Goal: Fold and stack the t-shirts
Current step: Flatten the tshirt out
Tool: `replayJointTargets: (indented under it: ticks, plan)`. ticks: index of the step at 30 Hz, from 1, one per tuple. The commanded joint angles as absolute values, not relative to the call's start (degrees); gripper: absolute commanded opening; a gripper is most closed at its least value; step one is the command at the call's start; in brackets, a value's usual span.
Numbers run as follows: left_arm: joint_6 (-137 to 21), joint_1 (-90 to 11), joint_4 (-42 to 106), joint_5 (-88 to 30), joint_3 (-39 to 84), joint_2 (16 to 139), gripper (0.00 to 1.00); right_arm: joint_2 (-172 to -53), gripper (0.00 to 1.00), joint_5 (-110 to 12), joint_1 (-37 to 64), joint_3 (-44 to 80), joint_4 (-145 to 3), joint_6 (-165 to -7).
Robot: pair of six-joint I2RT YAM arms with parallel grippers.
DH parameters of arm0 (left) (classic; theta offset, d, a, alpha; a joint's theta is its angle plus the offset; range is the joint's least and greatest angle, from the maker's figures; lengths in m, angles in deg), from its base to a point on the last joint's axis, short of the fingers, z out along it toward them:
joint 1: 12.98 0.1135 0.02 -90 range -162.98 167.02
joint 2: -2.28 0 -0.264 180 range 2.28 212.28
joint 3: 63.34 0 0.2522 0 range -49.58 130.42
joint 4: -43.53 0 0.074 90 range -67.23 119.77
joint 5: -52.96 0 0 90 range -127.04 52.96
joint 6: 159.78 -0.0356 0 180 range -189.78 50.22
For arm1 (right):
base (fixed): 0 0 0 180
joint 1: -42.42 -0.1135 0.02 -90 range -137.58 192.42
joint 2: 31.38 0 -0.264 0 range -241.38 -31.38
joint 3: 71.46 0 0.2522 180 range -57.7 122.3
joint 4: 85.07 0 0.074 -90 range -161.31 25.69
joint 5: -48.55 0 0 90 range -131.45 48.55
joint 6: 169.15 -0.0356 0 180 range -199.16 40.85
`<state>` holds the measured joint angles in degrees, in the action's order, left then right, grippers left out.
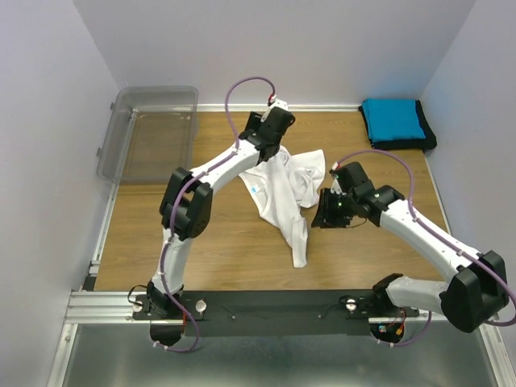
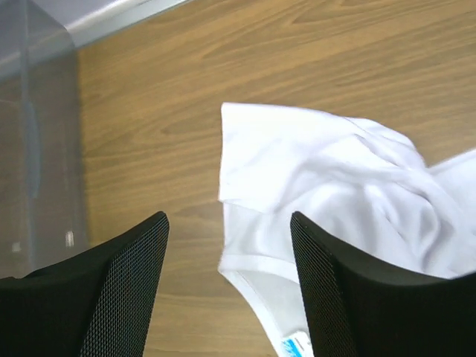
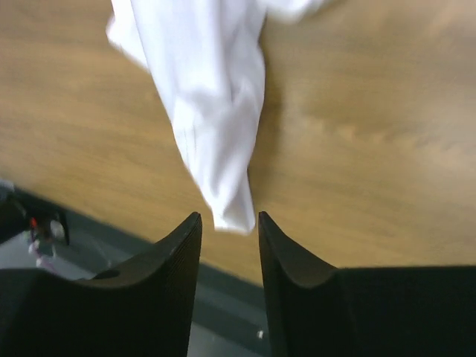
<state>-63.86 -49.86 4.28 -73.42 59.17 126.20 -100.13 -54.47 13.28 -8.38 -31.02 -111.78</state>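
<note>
Wood-grain counter (image 1: 201, 242) between pale walls, with a clear plastic bin (image 1: 149, 133) at ten o'clock. Near the middle, left gripper (image 2: 229, 223) spread wide above the crumpled white t-shirt (image 1: 282, 193) and clutching nothing, small blue neck label (image 1: 255, 191) at the cloth's nine o'clock edge, one narrow end trailing toward six o'clock; just at three o'clock of that shirt, right gripper (image 3: 228, 217) parted partway and empty, the narrow shirt end in line with its gap but not pinched. Far off at two o'clock, folded bright blue t-shirt (image 1: 393, 119) stacked on the black t-shirt (image 1: 427, 139), well apart from the white one.
</note>
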Motion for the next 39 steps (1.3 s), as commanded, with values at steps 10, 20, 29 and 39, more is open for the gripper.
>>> replayJointTargets:
  ticks: [10, 20, 29, 39]
  plan:
    - [-41.0, -52.8, 7.0, -54.6, 22.8, 97.1, 0.57, -119.9, 0.55, -46.8, 26.1, 7.4, -41.9, -101.6]
    - [-37.4, -58.2, 11.0, -52.4, 20.0, 105.9, 0.45, -137.4, 0.55, -61.2, 28.5, 18.6, -51.0, -103.0]
    - [-37.8, -58.2, 11.8, -52.5, 15.0, 109.3, 0.41, -144.0, 0.41, -62.1, 28.5, 19.5, -54.3, -105.3]
    - [-39.0, -56.8, 9.2, -53.6, 9.1, 109.9, 0.36, -124.2, 0.01, -43.8, 34.2, 4.9, -53.6, -110.0]
